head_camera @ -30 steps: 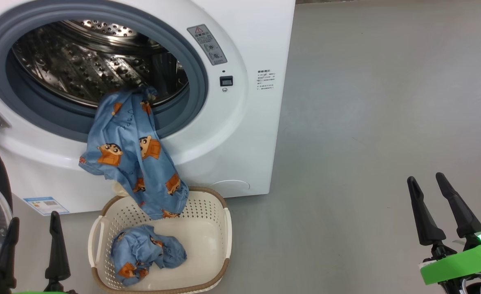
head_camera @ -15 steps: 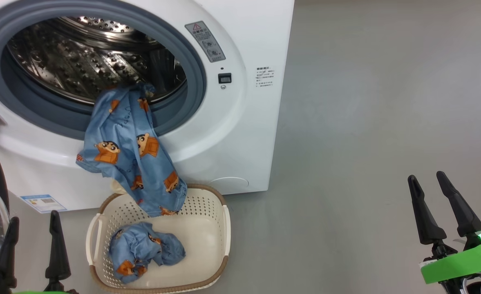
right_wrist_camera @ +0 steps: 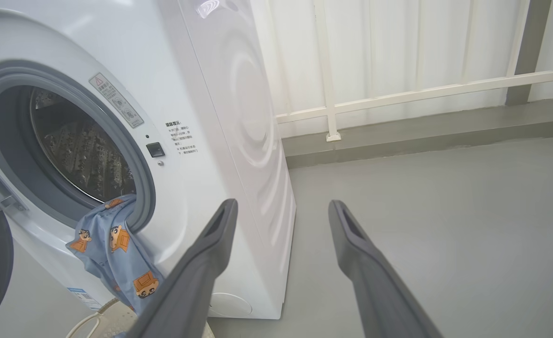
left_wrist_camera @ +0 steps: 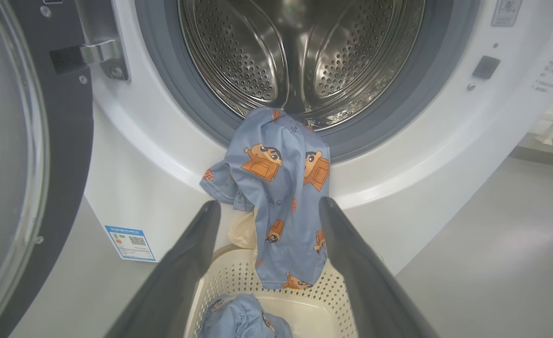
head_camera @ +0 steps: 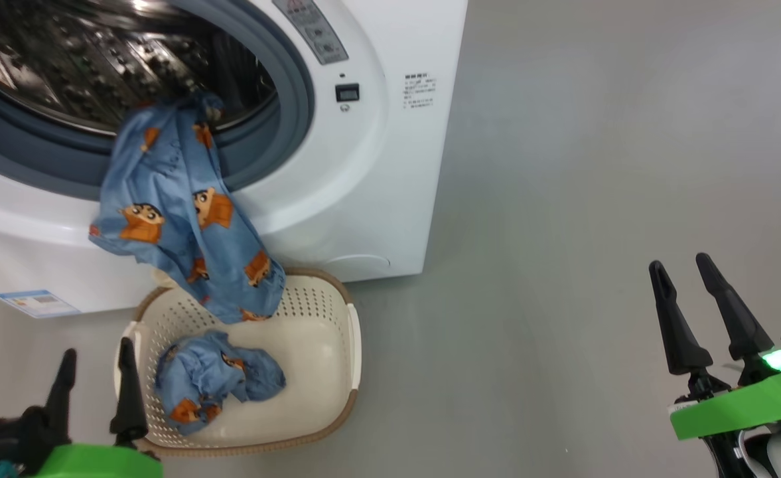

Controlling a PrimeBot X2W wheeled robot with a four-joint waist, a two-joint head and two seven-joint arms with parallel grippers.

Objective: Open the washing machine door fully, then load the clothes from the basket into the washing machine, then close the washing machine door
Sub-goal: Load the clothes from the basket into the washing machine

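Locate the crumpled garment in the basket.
Head view, lower left: the crumpled garment lies in the left half of the basket, right of the left gripper, below the hanging garment.

Floor: we are looking at a smooth, plain grey floor (head_camera: 596,166) running unbroken to the right, with a few tiny dark specks.
Wall: in the right wrist view we are seeing a white panelled wall (right_wrist_camera: 398,42) standing behind that floor.
Rail: we are noting a cream horizontal rail (right_wrist_camera: 422,93) crossing the wall and meeting a slim upright post (right_wrist_camera: 324,70).
Column: we are picking out a grey-brown upright (right_wrist_camera: 526,47) at the wall's far right.
Ledge: we are seeing a low grey step (right_wrist_camera: 422,134) running along the wall's foot.
Light: we are finding soft, even light lying across the floor and giving it a pale sheen.
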